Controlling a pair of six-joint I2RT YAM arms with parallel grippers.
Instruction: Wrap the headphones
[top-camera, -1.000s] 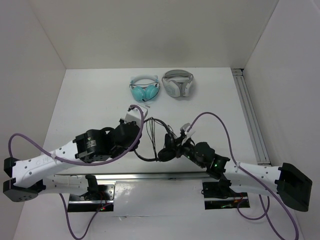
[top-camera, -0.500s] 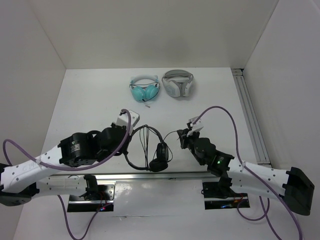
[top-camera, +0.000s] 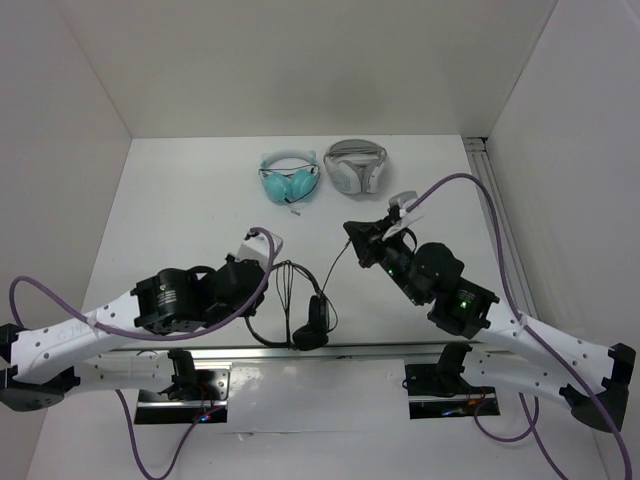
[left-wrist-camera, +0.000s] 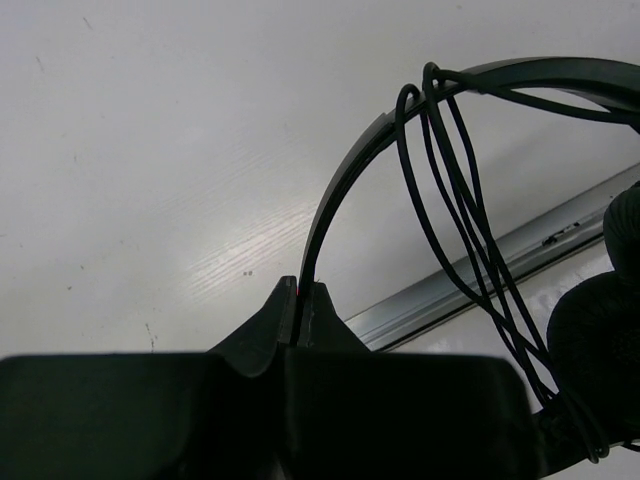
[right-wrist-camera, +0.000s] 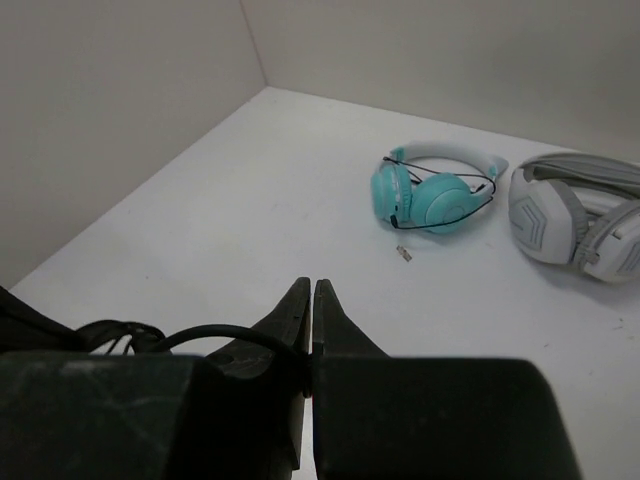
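The right gripper has risen, arm outstretched, seemingly pinching the cable; the left gripper, arm low, clamps the headband of the headphones.

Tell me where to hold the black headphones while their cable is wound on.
Grip the thin headband on its bare stretch, edge-on from the left, as the left gripper does. The band there is flat and narrow enough for the jaws; the cable and bulky ear pad sit further along.

We see matt black plastic on the headphones, a smooth matt white table, its near-edge rail brushed metal.
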